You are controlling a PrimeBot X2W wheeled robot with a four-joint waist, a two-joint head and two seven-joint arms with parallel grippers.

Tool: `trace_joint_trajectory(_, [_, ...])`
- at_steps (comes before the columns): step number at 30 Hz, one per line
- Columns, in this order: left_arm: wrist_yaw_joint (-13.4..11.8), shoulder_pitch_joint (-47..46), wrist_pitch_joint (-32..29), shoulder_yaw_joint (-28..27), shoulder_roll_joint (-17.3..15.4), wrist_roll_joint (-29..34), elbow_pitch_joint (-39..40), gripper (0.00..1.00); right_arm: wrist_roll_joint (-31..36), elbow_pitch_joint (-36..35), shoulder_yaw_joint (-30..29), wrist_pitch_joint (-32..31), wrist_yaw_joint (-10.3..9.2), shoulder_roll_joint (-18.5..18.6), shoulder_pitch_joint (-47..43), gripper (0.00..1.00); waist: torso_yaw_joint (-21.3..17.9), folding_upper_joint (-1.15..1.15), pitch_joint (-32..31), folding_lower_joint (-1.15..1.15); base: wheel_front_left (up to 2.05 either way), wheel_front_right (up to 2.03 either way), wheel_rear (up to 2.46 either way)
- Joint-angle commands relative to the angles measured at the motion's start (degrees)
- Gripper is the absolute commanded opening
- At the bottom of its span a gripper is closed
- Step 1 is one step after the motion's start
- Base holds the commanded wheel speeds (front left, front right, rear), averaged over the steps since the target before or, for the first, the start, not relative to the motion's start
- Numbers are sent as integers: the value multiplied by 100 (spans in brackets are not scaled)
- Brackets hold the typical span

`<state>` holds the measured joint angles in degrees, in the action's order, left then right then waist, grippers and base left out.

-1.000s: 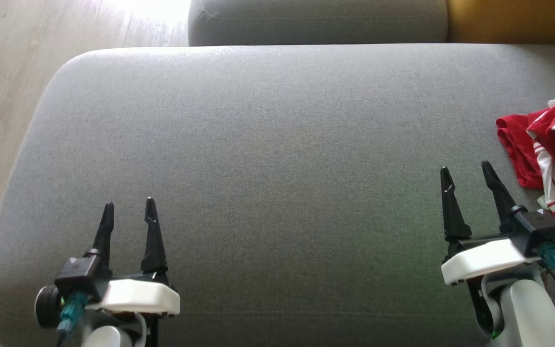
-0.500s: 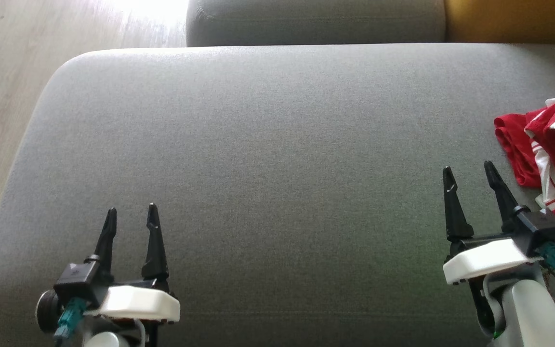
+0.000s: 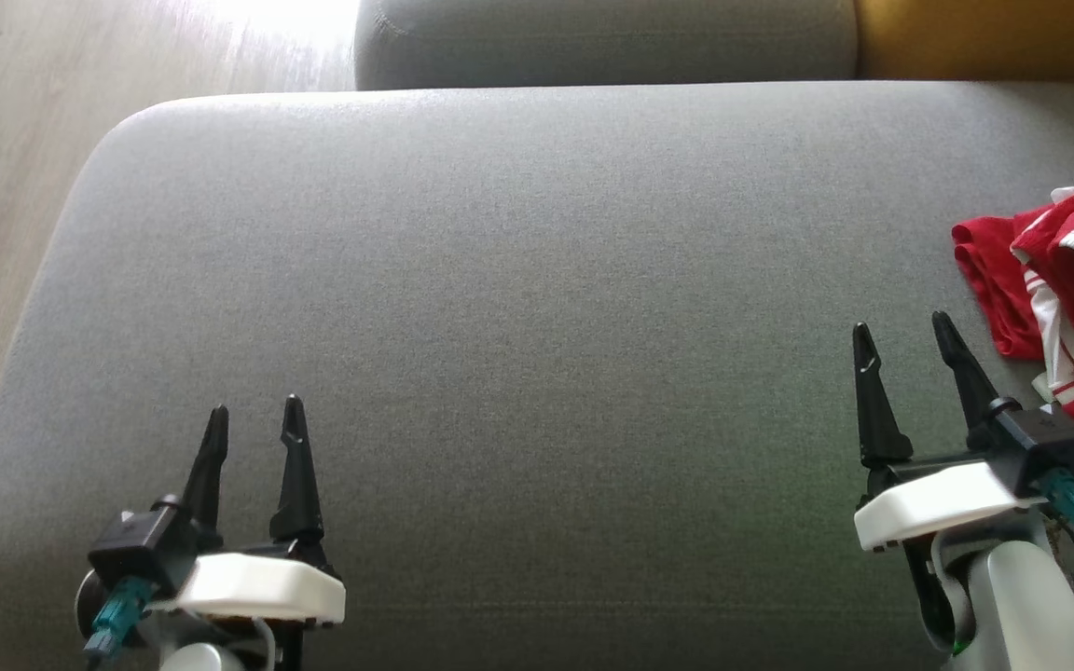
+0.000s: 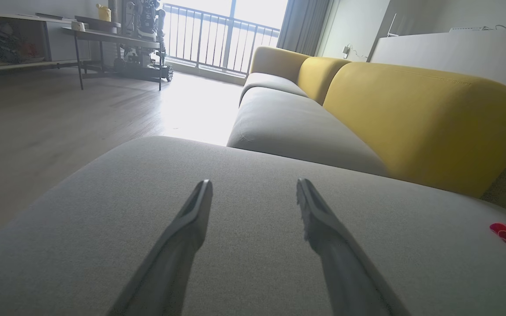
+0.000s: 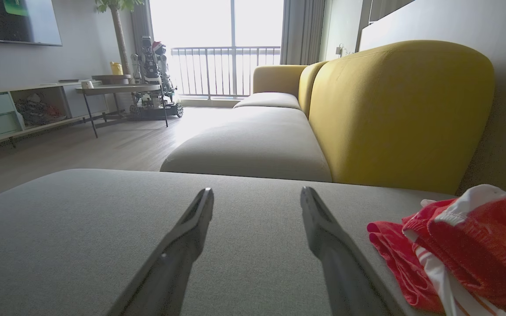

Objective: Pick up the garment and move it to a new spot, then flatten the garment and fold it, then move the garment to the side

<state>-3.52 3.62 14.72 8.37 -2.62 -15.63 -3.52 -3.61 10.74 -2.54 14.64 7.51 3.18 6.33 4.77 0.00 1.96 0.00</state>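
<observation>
Garment (image 3: 1054, 280) – a red one with white stripes – lies in a loose bunch on the grey sofa cushion (image 3: 537, 280). It is just to the right of my right claw (image 3: 901, 322) and a little ahead of its tips, not touching it. Part of it is cut off by the edge of the head view. From my left claw (image 3: 255, 405) it is well apart, far to the right. Both claws are spread wide and hold nothing. They hover low above the cushion, with the fingers pointing across it.

How far the work is, I judge so: the cloth is heaped, with rolled edges and layers thrown over each other, so it is neither flat nor folded in any tidy way. Flattening and folding are, by my judgement, left to do, and the moving to the side comes after them. Whether this heap waits for lifting or was set down at its new spot, one look cannot tell me – both fit.

About writing: I find no brand, label or letters on the garment, only the stripes. The dark screen (image 5: 16, 19), far up and to the left of my right claw in its own view, shows something green that is too small to read.
</observation>
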Motion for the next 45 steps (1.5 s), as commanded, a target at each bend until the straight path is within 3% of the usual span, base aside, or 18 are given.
trace_joint_trajectory(1, [33,-144,28,-229,-26,-13,169,100,-32,-183,145,36,-2,-30,74,100,3,0,3,0,0,0,0])
trace_joint_trajectory(15, [47,-152,28,-244,-26,-77,151,100,-48,-155,164,36,-2,-30,77,100,43,0,15,0,0,0,0])
trace_joint_trajectory(16, [8,0,0,-10,0,-37,-37,0,0,13,26,0,0,0,0,0,43,0,16,0,0,0,0])
trace_joint_trajectory(21, [5,118,-13,29,16,-111,-404,0,-52,391,50,-24,0,0,-124,0,43,0,18,0,0,0,0])
trace_joint_trajectory(45, [208,-86,-315,-140,-76,-1608,-538,0,-1688,373,-26,-407,0,-6,-111,0,-54,0,-19,0,0,0,0])
